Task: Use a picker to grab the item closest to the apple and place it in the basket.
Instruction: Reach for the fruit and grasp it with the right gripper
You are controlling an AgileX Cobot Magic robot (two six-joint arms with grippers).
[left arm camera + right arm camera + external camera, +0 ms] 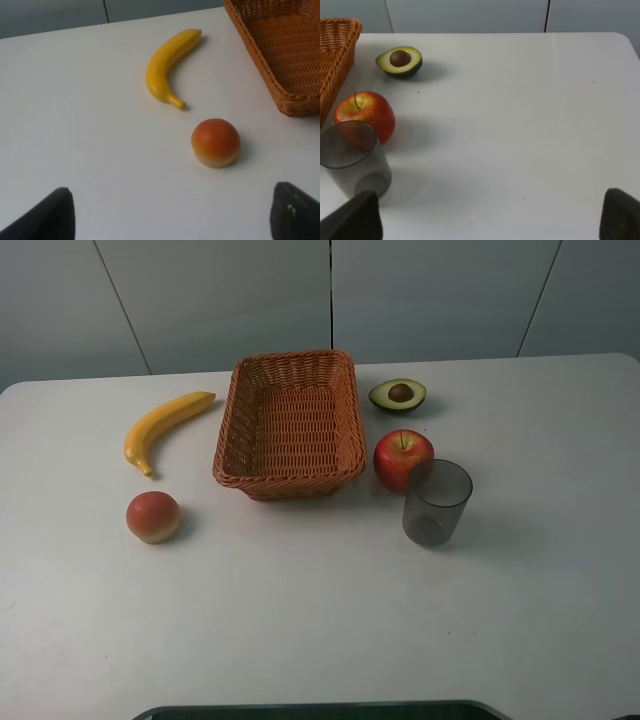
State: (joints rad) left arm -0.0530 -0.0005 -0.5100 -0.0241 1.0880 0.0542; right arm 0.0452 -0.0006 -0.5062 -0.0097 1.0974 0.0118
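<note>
The smoky grey translucent plastic cup stands upright just beside the red apple, nearer to it than the green halved avocado.

Hazard: a closing finger may knock the apple or tip the light cup.

The left gripper and right gripper both gape wide and hold nothing.

Count: one cup, one apple, one avocado half, one curved yellow banana, one orange-red round fruit, one brown woven wicker basket.

This looks like a robot test room, not a home or a kitchen. A plain white table stands in front of flat grey wall panels with thin dark seams. On the table's far half sit a banana, an apple, an avocado cut in half, a cup and a basket. Dark robot fingers show in both wrist views.
</note>
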